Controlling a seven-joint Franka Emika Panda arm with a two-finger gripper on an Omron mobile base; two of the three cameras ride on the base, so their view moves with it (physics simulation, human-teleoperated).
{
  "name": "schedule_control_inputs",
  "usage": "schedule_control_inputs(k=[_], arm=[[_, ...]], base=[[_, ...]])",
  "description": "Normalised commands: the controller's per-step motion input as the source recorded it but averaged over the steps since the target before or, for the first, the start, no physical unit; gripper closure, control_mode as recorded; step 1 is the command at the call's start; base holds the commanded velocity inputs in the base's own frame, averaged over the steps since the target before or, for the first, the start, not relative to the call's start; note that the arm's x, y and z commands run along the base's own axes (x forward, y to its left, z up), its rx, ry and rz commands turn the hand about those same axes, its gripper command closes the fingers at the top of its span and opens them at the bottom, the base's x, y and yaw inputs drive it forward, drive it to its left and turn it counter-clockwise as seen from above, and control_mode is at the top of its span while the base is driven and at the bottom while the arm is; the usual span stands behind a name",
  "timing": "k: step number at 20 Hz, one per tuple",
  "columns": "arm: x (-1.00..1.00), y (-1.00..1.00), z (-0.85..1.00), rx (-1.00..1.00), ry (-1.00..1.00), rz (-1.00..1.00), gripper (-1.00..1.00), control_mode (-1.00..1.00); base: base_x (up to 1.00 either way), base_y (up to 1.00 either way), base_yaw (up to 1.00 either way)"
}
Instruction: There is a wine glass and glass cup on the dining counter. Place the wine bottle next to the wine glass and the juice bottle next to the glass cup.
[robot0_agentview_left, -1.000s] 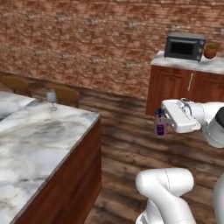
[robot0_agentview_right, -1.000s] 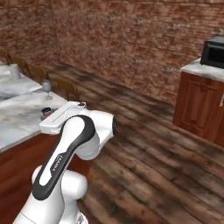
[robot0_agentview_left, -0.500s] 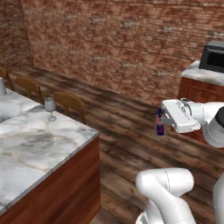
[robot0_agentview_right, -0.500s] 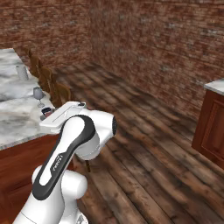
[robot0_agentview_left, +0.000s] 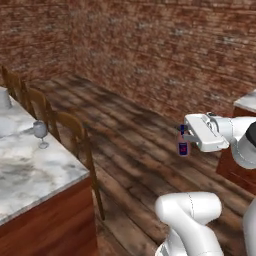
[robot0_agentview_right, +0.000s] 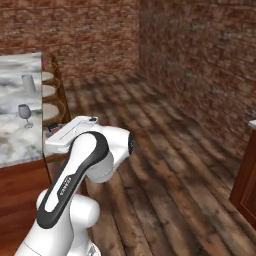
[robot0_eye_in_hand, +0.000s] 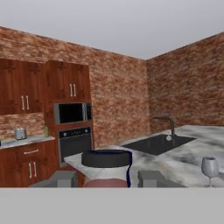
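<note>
I see my fingers (robot0_agentview_left: 186, 140) clamped on the juice bottle (robot0_agentview_left: 183, 143), upright above the floor; wine glass (robot0_agentview_left: 40, 132) on the worktop (robot0_agentview_left: 30, 175).

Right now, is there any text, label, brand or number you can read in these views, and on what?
"FRANKA": probably, white lettering down the arm's black link, too small to be sure.
Blue label on the juice bottle held in the gripper: print blurred, unreadable.
Microwave and oven: no legible markings.
</note>
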Motion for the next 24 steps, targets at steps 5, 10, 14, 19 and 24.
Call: schedule_control_inputs(k=[5,10,14,19,24], arm=[[0.00,0.00,0.00,0.00,0.00,0.00,1.00,1.00],[0.00,0.00,0.00,0.00,0.00,0.00,1.00,1.00],[0.00,0.00,0.00,0.00,0.00,0.00,1.00,1.00],[0.00,0.00,0.00,0.00,0.00,0.00,1.00,1.00],[0.00,0.00,0.00,0.00,0.00,0.00,1.00,1.00]], base=[[0.70,-0.79,0.43],[0.90,-0.72,0.42],[0.98,-0.76,0.40],[1.00,-0.74,0.35],[1.00,-0.67,0.29]])
